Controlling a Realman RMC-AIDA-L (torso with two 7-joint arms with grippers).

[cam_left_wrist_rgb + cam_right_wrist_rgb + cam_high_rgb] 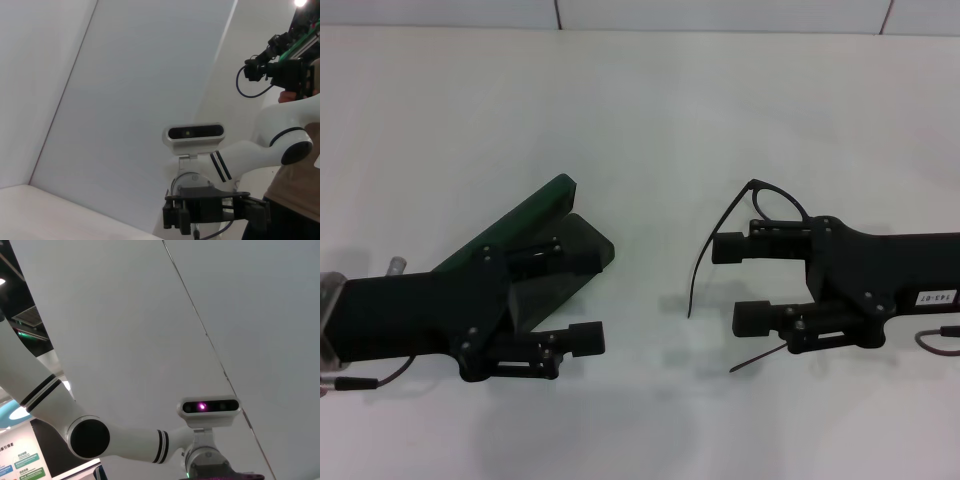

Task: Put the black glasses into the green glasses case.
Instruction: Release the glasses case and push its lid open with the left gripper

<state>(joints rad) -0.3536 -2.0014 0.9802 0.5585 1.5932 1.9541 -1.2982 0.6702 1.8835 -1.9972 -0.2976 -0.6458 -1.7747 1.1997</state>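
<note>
Lying between open end effectors: black glasses (760, 215), green glasses case (525, 235).

Robot lab (white table (640, 100), panelled walls)

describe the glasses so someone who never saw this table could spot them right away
On the white table, look to the robot's right side, where the right gripper reaches inward. The black glasses sit at its fingers: a thin frame with one rounded rim above the upper finger and long slim temple arms trailing down. The green glasses case on the left is solid and boxy; they are wiry.
</note>
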